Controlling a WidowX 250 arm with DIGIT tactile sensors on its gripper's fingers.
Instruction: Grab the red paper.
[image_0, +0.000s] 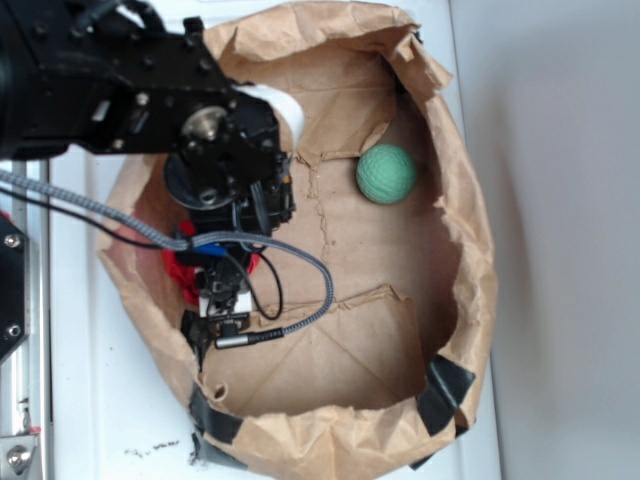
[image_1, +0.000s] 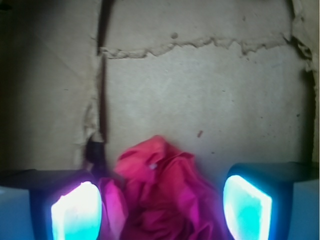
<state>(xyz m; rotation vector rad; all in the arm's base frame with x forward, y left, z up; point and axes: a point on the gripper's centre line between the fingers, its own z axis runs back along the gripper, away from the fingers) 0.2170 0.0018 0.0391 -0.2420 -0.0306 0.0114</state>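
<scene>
Looking soft and light, the red paper (image_1: 160, 195) should squash easily, so I think squeezing its fat crumpled middle is best. It lies on the floor of the brown bag (image_0: 460, 200), by the left wall, far from the green ball (image_0: 386, 173). The gripper (image_1: 161, 206) is spread wide, not squeezing, with the paper between its two pads (image_1: 76, 212).

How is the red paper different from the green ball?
The red paper is crumpled with many folds; the green ball is round and even. The red paper sits between the open gripper's fingers, mostly hidden under the arm in the outside view; the green ball lies apart, in plain sight, with nothing near it. One is bright red, the other green. Both rest inside the brown paper bag.
</scene>
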